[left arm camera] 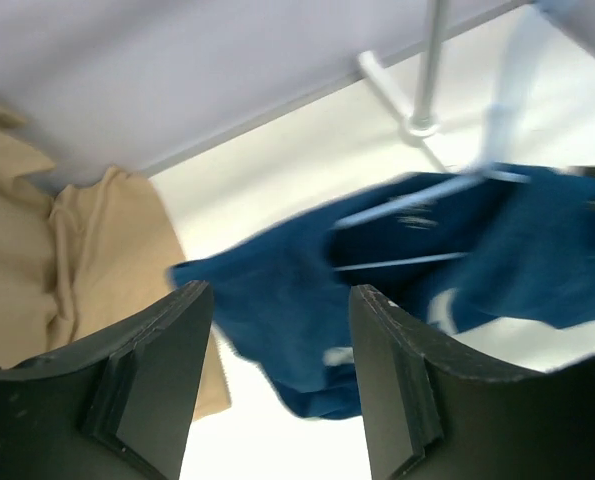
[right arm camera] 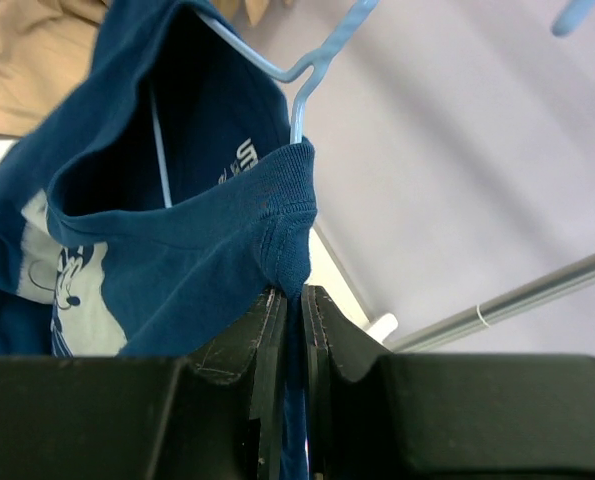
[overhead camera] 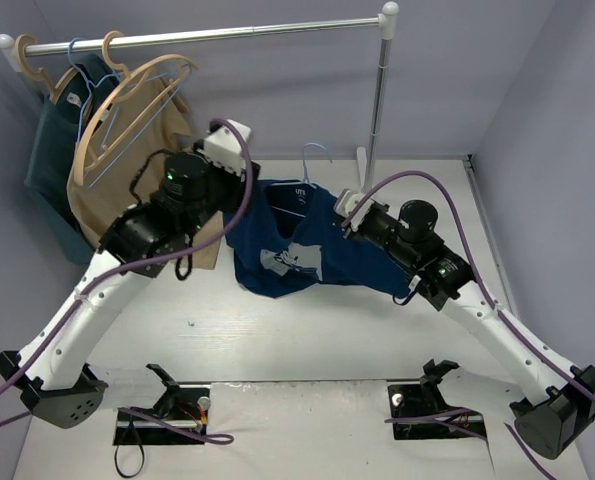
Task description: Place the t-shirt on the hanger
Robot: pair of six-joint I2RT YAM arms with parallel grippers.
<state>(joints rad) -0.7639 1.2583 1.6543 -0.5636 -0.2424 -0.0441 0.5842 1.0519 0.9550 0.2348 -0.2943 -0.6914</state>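
My right gripper (right arm camera: 295, 300) pinches a ribbed hem of the shirt (overhead camera: 307, 245), which hangs above the surface with the hanger (right arm camera: 312, 70) partly inside. My left gripper (left arm camera: 277, 297) is open and empty. I judge the cloth soft, light and sagging, so hems are best to hold.

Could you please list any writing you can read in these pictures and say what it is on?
"UT": white print inside the neck of the t-shirt; the later letters are too blurred to read.
The chest print: a cartoon figure, no readable words.
No other writing shows.
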